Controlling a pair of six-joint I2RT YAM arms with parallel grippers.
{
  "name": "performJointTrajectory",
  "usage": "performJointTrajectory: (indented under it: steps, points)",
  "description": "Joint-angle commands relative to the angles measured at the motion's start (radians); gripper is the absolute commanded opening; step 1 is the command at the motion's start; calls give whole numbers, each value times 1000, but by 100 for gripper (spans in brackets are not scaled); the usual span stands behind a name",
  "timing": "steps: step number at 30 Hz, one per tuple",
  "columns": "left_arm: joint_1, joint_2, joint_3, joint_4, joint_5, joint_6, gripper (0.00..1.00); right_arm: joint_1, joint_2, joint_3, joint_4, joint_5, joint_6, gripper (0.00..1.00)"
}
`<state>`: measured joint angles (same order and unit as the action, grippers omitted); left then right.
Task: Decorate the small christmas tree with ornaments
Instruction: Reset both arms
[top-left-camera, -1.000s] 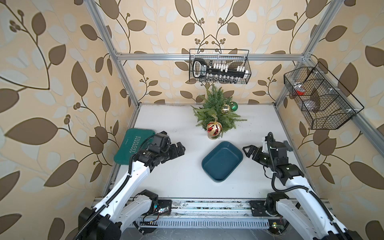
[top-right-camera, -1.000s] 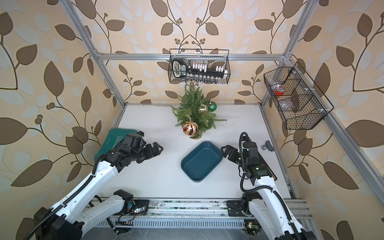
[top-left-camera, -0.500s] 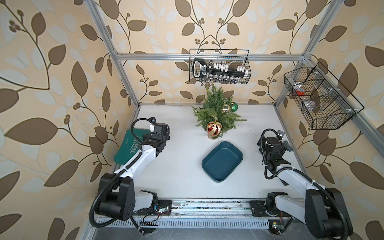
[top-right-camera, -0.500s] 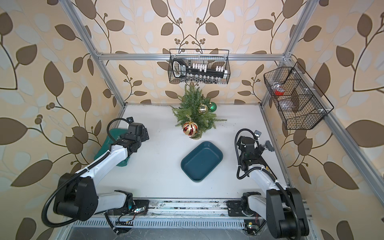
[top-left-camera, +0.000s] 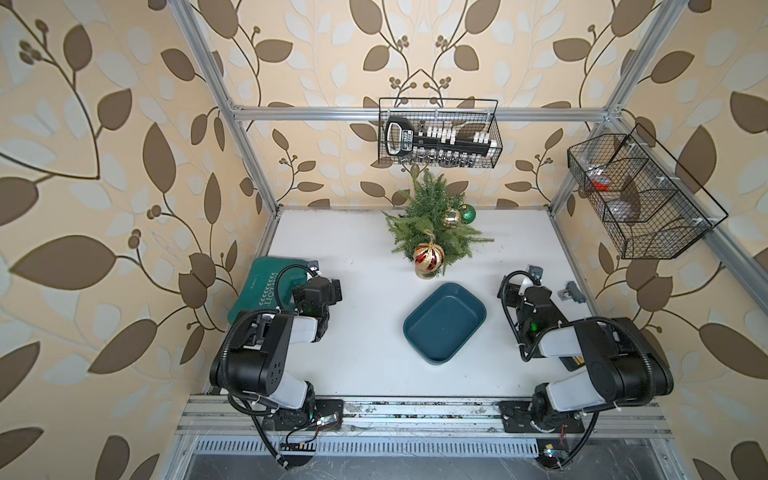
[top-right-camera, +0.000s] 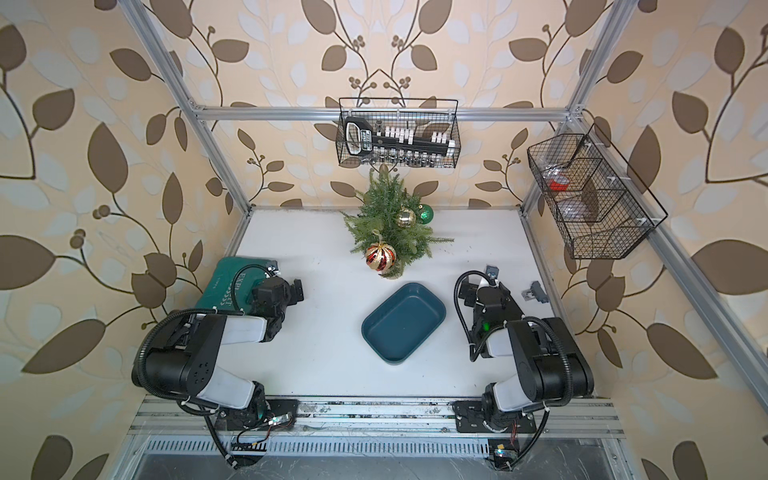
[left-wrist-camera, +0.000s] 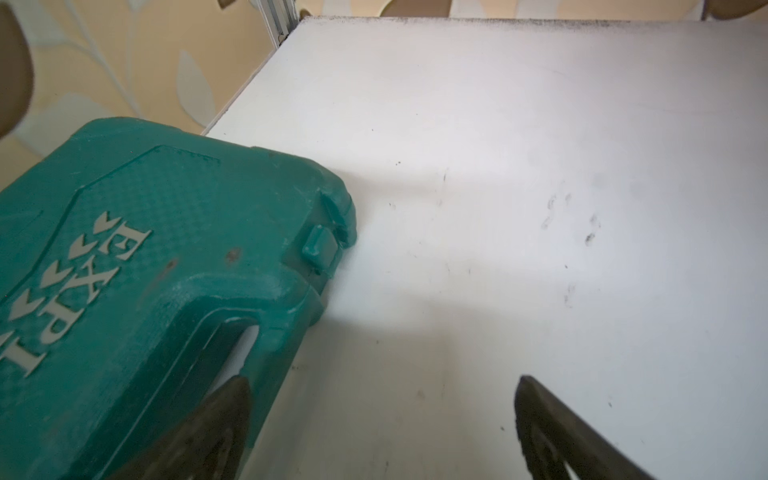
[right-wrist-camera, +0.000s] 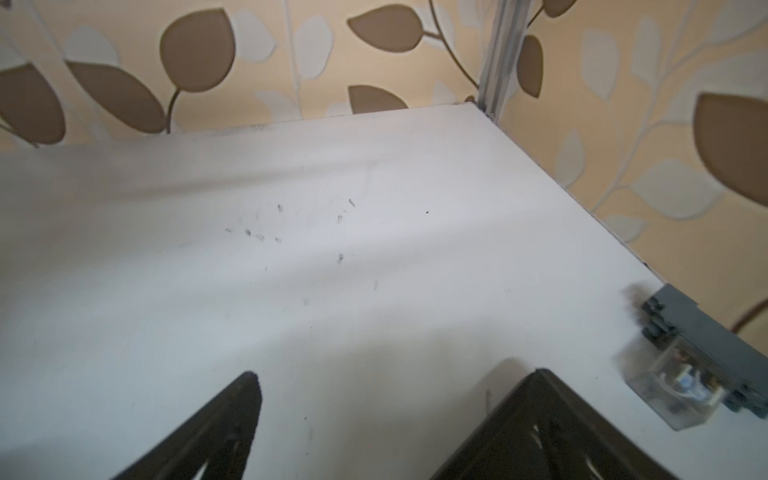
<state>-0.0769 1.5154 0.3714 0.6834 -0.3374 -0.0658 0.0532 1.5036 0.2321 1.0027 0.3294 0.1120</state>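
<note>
The small christmas tree (top-left-camera: 430, 220) (top-right-camera: 384, 218) stands at the back middle of the white table. All three ornaments hang on it: a red-and-gold bauble (top-left-camera: 429, 255) (top-right-camera: 380, 255) low at the front, a small gold one (top-left-camera: 451, 217) (top-right-camera: 405, 217), and a green glitter one (top-left-camera: 468, 212) (top-right-camera: 424, 213) on its right side. My left gripper (left-wrist-camera: 382, 378) (top-left-camera: 334, 289) is open and empty, low over the table beside a green case. My right gripper (right-wrist-camera: 397, 374) is open and empty over the table near the right wall. Both are far from the tree.
An empty blue tray (top-left-camera: 444, 324) (top-right-camera: 401, 322) lies in the middle. A green tool case (top-left-camera: 266, 286) (left-wrist-camera: 145, 270) lies by the left wall. A small clear relay (top-left-camera: 572, 291) (right-wrist-camera: 685, 374) sits by the right wall. Wire baskets (top-left-camera: 438, 133) (top-left-camera: 640, 195) hang on the back and right walls.
Both arms have folded back toward the front rail, drawing the grippers away from the tray toward the side walls. The tree, ornaments and tray have not moved.
</note>
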Motion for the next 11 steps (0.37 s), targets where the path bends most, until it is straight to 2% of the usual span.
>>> performJointTrajectory:
  steps: [1, 2, 3, 4, 11]
  points:
    - [4, 5, -13, 149, 61, 39, 99, -1, 16, 10, 128, -43, -38, 100]
    - [3, -3, -5, 117, 62, 34, 99, 11, -23, 26, 22, -25, -22, 100]
    - [4, -18, 10, 63, 65, 23, 99, 9, -23, 20, 52, -31, -26, 100]
    - [5, -11, 6, 89, 64, 27, 99, 8, 3, 19, 94, -31, -38, 100]
    - [2, -9, 10, 79, 60, 27, 99, 5, -10, 32, 40, -43, -27, 100]
